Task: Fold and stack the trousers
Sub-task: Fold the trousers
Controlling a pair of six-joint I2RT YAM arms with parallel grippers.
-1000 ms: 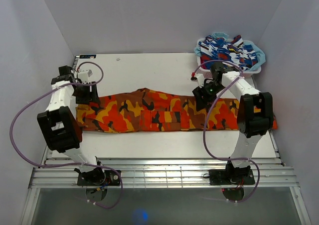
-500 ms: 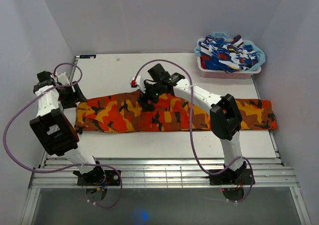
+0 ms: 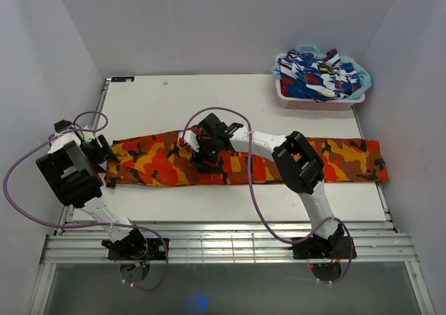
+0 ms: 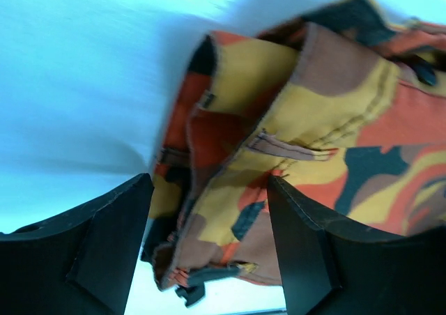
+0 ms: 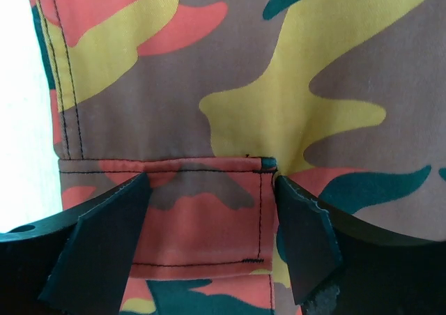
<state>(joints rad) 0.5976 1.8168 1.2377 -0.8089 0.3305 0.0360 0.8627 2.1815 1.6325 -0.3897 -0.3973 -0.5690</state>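
Top view: your trousers (image 3: 348,162) lie stretched across the table (image 3: 209,99).
Left wrist: left gripper (image 4: 208,252) gapes empty over the bunched end; close shallow and you catch one layer.
Right wrist: right gripper (image 5: 209,238) gapes empty over flat cloth; your pinch may slip.

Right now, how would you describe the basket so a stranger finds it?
Find the white table, then its far right corner. There stands a pink basket heaped with blue, white and red cloth, unlike the orange camouflage trousers lying flat across the middle.
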